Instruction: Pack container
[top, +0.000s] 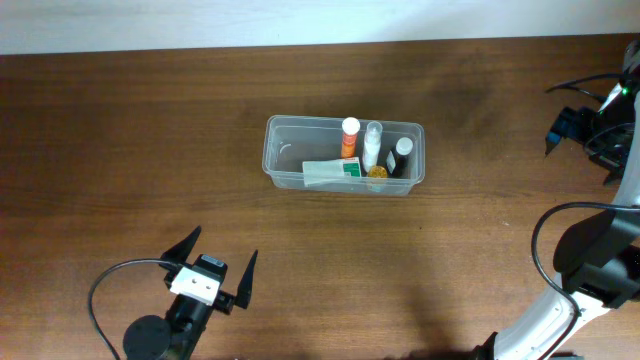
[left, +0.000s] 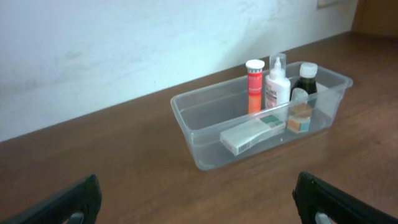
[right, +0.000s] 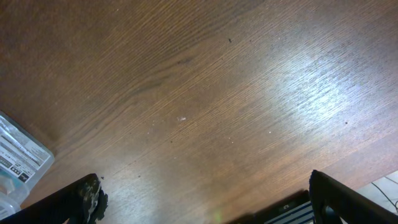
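Since the container (top: 283, 145) sits in the middle of the bench (top: 120, 150) with five things already inside, packing looks close to done, perhaps finished. Four of them crowd its right half. An orange tube (top: 350, 137), a white bottle with a clear cap and a dark bottle (top: 401, 155) stand upright side by side. A white and green box (top: 333, 172) lies flat along the near wall, and a small amber jar (top: 377, 172) sits just beside the box's right end. The left end of the floor is bare.

The left arm (top: 197, 283) hangs well back, near and to the left of the container, its jaws spread wide with nothing between them. The right arm (top: 590, 262) reaches to the bench's right edge, well apart from the container, its jaws likewise wide and empty.

What would go in next does not show in any view. If something more is to be packed, the bare left end is the place for it. Come straight down from above, and lower the thing to the floor before letting go rather than dropping it. Keep away from the three upright bottles, which look easy to topple. The thin plastic will likely slide under a sideways nudge, so avoid brushing the rim on the way in or out.
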